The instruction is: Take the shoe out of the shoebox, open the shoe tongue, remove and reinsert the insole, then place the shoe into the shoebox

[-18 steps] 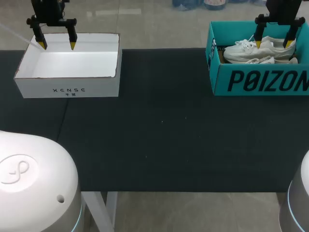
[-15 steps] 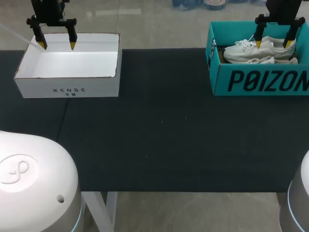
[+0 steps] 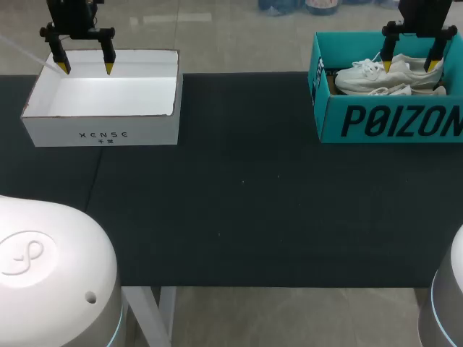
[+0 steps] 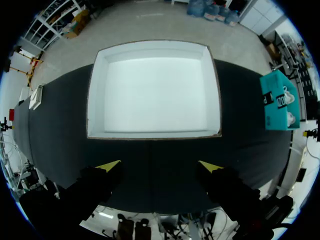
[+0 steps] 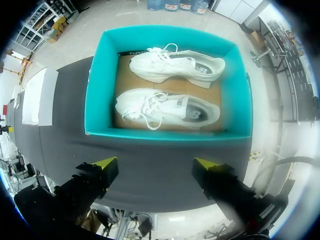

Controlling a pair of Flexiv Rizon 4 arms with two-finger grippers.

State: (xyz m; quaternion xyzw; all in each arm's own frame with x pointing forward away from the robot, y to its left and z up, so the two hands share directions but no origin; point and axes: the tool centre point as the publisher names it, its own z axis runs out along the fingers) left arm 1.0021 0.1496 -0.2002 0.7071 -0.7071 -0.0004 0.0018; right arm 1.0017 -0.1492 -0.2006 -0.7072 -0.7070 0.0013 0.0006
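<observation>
A: Surface [image 3: 239, 202]?
B: Dark mat, full width of the head view. Teal shoebox [image 3: 391, 119] sits at its far edge, right-arm side, no lid on.

A: Shoes?
B: 2 white ones, both inside the shoebox, standing on their soles on brown cardboard [image 5: 127, 75], side by side, toes pointing the same way. Far shoe [image 5: 175, 64] lies by the shoebox's far wall. Near shoe [image 5: 165, 109] lies by the wall closest to the right pincer [image 5: 155, 163].

A: Right pincer state?
B: Hangs above the shoebox, yellow tips spread wide, nothing btwn them, clear of both shoes.

A: Left pincer [image 3: 85, 68]?
B: Well apart from the shoebox, at the surface's opposite end. It's above the far edge of an open-topped white box [image 3: 101, 134]. Tips wide too, holding nothing.

A: White box vs. shoebox?
B: Well apart, bare mat btwn them; both at the far edge.
</observation>
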